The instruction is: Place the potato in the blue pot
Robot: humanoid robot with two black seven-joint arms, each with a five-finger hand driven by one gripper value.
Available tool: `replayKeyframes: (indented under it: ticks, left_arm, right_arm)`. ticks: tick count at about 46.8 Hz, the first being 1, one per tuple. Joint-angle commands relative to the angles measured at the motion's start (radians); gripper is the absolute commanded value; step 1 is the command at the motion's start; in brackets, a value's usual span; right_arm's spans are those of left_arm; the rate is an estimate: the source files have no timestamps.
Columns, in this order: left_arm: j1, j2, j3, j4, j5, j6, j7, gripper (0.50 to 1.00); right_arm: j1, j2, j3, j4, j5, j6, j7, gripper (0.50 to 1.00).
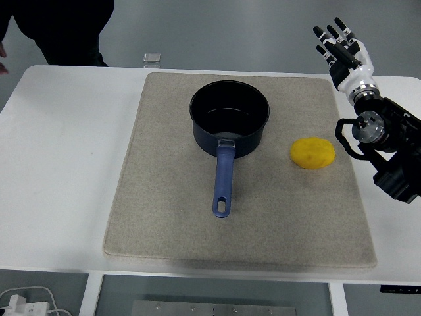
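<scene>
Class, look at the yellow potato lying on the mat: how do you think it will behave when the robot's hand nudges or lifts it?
The potato is rounded and oval, so a nudge would probably roll it. The rough-looking mat may slow that. Its skin looks smooth, so the fingers might slip without wrapping around it.

A white surface (pixel 59 164) carries a beige mat (pixel 164 224). Beyond it lies grey floor (pixel 230 33), where a person in dark clothing (pixel 66 26) stands at the far left corner. White cables (pixel 26 304) lie below the near edge.
</scene>
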Motion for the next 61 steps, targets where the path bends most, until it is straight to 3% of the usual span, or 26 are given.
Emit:
replayKeyframes:
  ticks: [1,31,39,47,54,61]
  left_arm:
    - [-0.005,0.000,-0.001,0.003,-0.002,-0.002,0.000,0.996]
    - [-0.012,0.000,-0.001,0.004,-0.002,-0.003,0.000,0.996]
    - [-0.012,0.000,-0.001,0.004,0.000,-0.003,0.000,0.996]
    - [-0.012,0.000,-0.001,0.007,-0.002,-0.002,0.000,0.996]
    - [-0.012,0.000,-0.001,0.006,0.000,-0.002,0.000,0.996]
    - [-0.012,0.000,0.001,0.000,-0.002,-0.002,0.000,0.996]
  right_arm:
    - [-0.003,-0.001,0.000,0.000,0.000,0.000,0.000,0.926]
    - [-0.006,-0.001,-0.003,0.003,-0.001,0.003,-0.002,0.926]
    - [-0.004,-0.024,-0.081,0.015,-0.050,0.044,0.000,0.926]
    - [-0.050,-0.197,-0.149,0.103,-0.106,0.211,0.002,0.926]
    - [-0.087,-0.372,-0.209,0.248,-0.193,0.305,0.011,0.926]
    - [-0.127,-0.481,-0.213,0.356,-0.290,0.391,0.044,0.926]
